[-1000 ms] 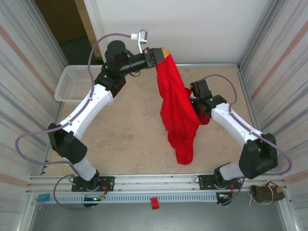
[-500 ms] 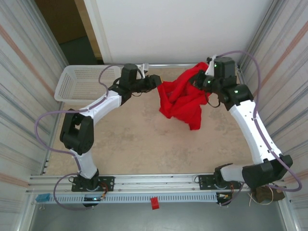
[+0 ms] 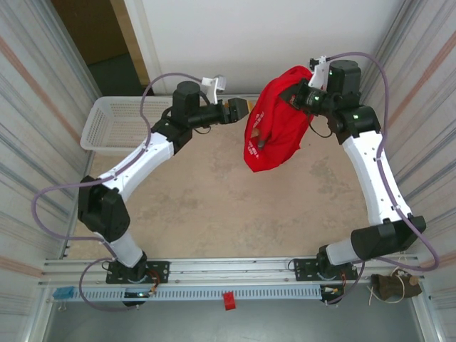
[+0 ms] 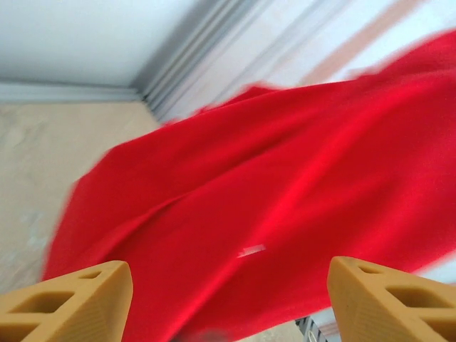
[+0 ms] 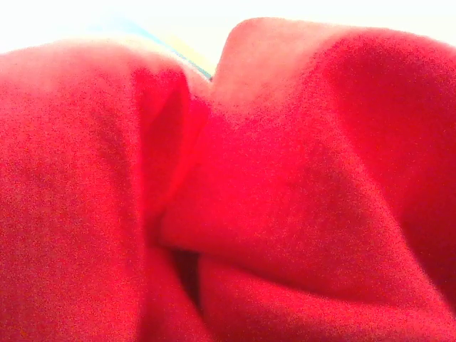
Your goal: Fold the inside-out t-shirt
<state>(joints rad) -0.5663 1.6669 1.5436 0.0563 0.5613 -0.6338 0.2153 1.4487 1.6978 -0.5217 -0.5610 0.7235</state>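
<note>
The inside-out t-shirt (image 3: 274, 127) is bright red and hangs bunched in the air at the back of the table, right of centre, with faint white lettering on its left edge. My right gripper (image 3: 302, 95) is raised at the shirt's top right and shut on the cloth, and the shirt hangs from it. Red folds (image 5: 285, 199) cover the right wrist view and hide the fingers. My left gripper (image 3: 239, 109) hovers just left of the shirt, open and apart from it. In the left wrist view its tan fingertips (image 4: 71, 299) stand wide apart with the shirt (image 4: 271, 192) beyond them.
A white mesh basket (image 3: 117, 122) sits at the back left corner of the beige table (image 3: 206, 206). Pale striped curtains close both sides, and a white wall stands behind. A rail with the arm bases runs along the near edge.
My left gripper has let go of the shirt and opened. The right arm swung up to the back right, and the shirt now hangs from it alone.
</note>
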